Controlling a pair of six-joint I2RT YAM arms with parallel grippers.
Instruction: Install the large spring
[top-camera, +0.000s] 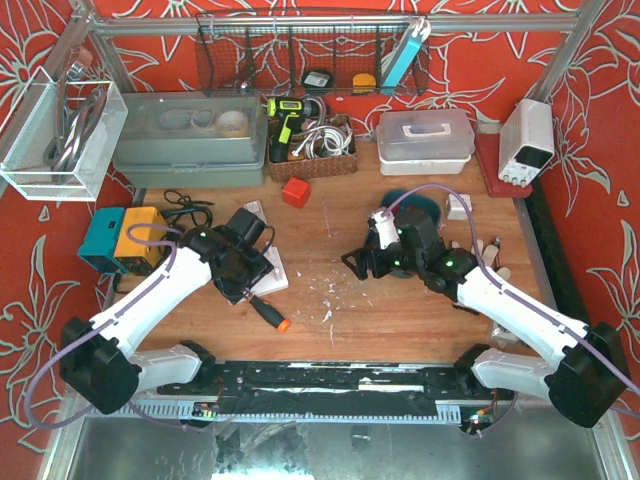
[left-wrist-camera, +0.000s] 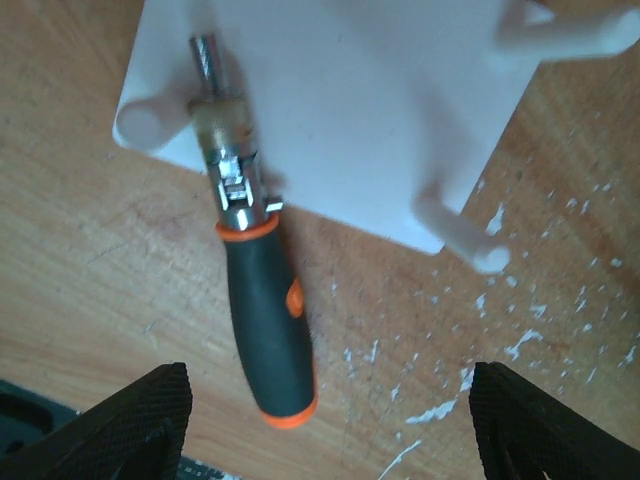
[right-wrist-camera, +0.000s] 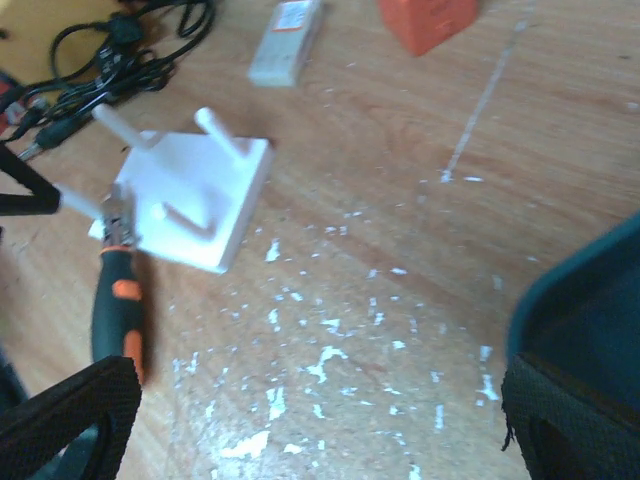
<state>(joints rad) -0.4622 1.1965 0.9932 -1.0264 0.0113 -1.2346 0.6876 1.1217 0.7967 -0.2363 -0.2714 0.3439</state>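
No spring shows in any view. A white peg plate (top-camera: 274, 270) lies on the wooden table, with several thin pegs sticking up; it also shows in the left wrist view (left-wrist-camera: 330, 110) and the right wrist view (right-wrist-camera: 190, 195). A screwdriver (top-camera: 268, 312) with a black and orange handle lies with its tip on the plate's edge (left-wrist-camera: 265, 320) (right-wrist-camera: 115, 310). My left gripper (top-camera: 245, 280) hovers above the plate and screwdriver, open and empty (left-wrist-camera: 335, 430). My right gripper (top-camera: 357, 264) is open and empty to the right of the plate, over bare wood (right-wrist-camera: 320, 430).
A red cube (top-camera: 295, 192) and a teal dish (top-camera: 410, 200) sit behind the grippers. A teal and orange box (top-camera: 120, 238) with black cables (top-camera: 185, 210) is at the left. Storage bins and a power supply (top-camera: 527, 140) line the back. White flecks dot the wood.
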